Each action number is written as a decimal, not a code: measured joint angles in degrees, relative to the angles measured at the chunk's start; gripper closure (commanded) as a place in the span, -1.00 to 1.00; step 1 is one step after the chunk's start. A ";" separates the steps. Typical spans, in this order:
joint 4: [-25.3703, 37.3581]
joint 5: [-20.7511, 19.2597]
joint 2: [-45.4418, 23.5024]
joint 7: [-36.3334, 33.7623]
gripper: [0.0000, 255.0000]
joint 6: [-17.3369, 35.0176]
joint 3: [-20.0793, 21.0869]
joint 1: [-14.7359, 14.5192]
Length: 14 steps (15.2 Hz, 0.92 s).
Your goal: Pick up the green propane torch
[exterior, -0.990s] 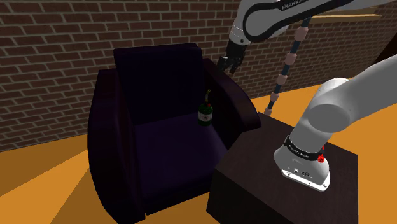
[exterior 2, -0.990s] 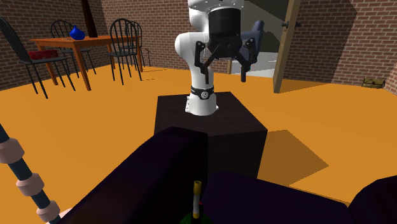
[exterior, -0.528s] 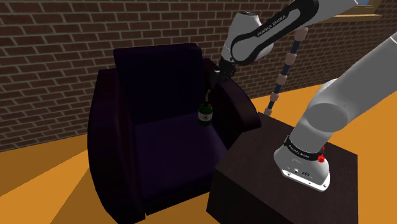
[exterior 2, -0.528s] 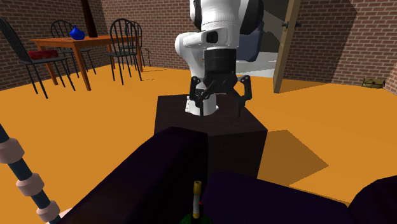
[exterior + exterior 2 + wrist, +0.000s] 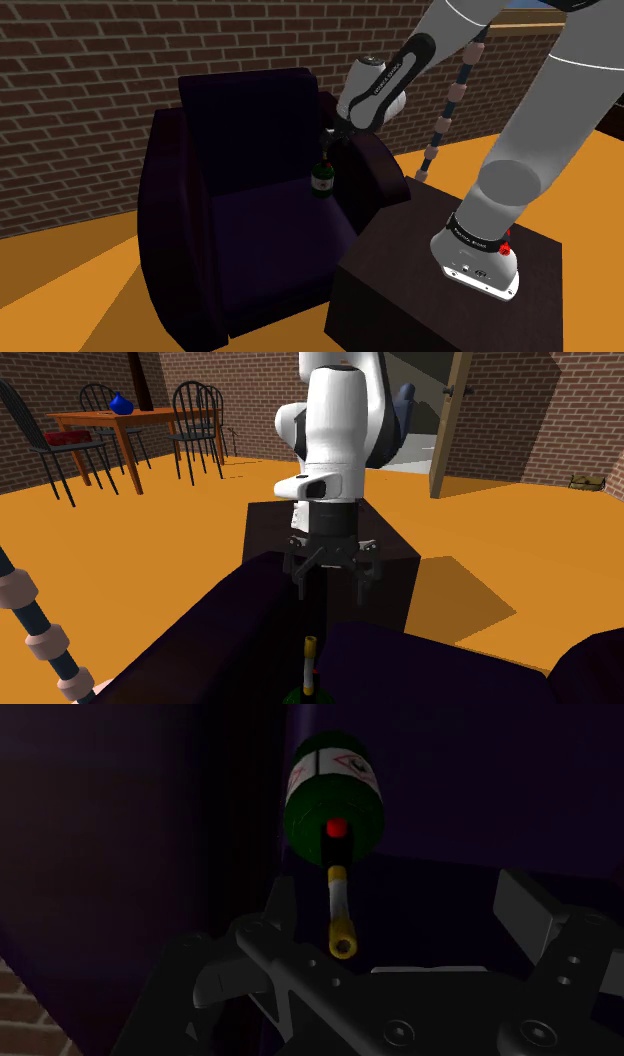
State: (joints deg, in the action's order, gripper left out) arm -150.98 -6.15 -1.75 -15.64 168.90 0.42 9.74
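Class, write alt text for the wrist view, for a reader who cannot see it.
A green torch with a white label, a red knob and a yellow nozzle rests on a dark purple armchair, with its nozzle pointing towards the camera. The gripper is open, with its black fingers either side of the nozzle, not touching it.

You see a dark green torch (image 5: 333, 799) with a white label bearing a red-edged triangle, a red button and a pale yellow nozzle. The armchair (image 5: 240, 220) is deep purple, nearly black. Your gripper (image 5: 330, 587) is all black, and the arm (image 5: 338, 422) is white with dark joints. The wall (image 5: 90, 90) shows a red-brown brick pattern, the floor (image 5: 150, 552) is flat orange, and the pole (image 5: 450, 100) alternates dark blue and pale pink bands.
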 measured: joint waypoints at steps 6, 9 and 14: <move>7.29 -8.60 -12.63 -9.51 -1.00 10.04 -5.95 -3.47; 11.38 -9.14 -15.95 -11.05 -1.00 12.32 -7.43 -3.74; 11.77 -9.79 -20.98 -13.36 -1.00 19.45 -12.33 -8.99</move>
State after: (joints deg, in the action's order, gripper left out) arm -139.20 -15.94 -22.73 -29.00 188.35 -11.91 0.74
